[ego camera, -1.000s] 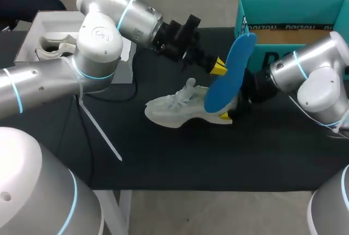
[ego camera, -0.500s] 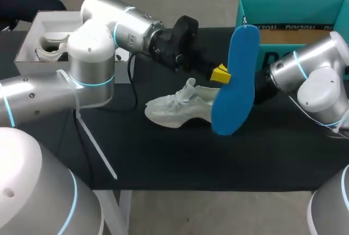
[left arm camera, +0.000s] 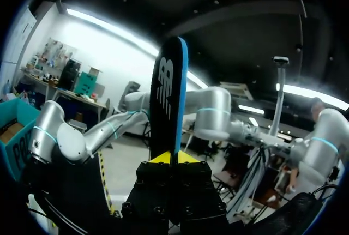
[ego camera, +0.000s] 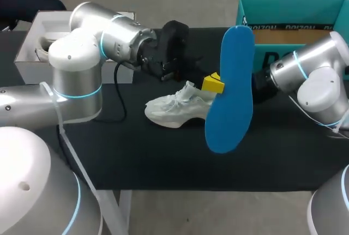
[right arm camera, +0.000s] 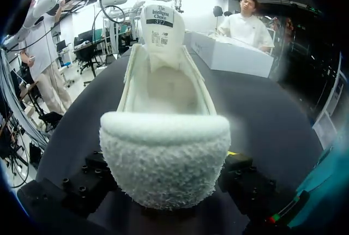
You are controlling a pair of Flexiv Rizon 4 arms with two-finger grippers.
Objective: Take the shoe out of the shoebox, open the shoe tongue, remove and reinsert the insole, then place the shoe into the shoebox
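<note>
The left gripper is clamped on one long edge of the blue insole, its yellow tips pressing the insole from both sides. In the left wrist view the insole stands straight out ahead of the tips, edge-on, with a dark face and a blue rim. From the head view it hangs in the air, tilted. Its upper end is level with the teal box and its lower end is over the table, crossing in front of the shoe's heel.

The right gripper is closed on the heel of the shoe. The fuzzy collar fills the gap between its fingers, and one yellow tip shows tight against the heel's side (the other tip is hidden under the collar). In the head view the insole covers this gripper, and only the right arm shows, coming in over the table's right side.

The shoe is white and sits sole down near the middle of the table, outside both boxes, with its toe pointing towards the left arm. Ahead of the right gripper the tongue stands up at the far end of the opening, and the inside of the shoe is pale.

The teal box stands at the far right corner, and a white box stands at the far left. A black cable lies on the table below the left arm.
</note>
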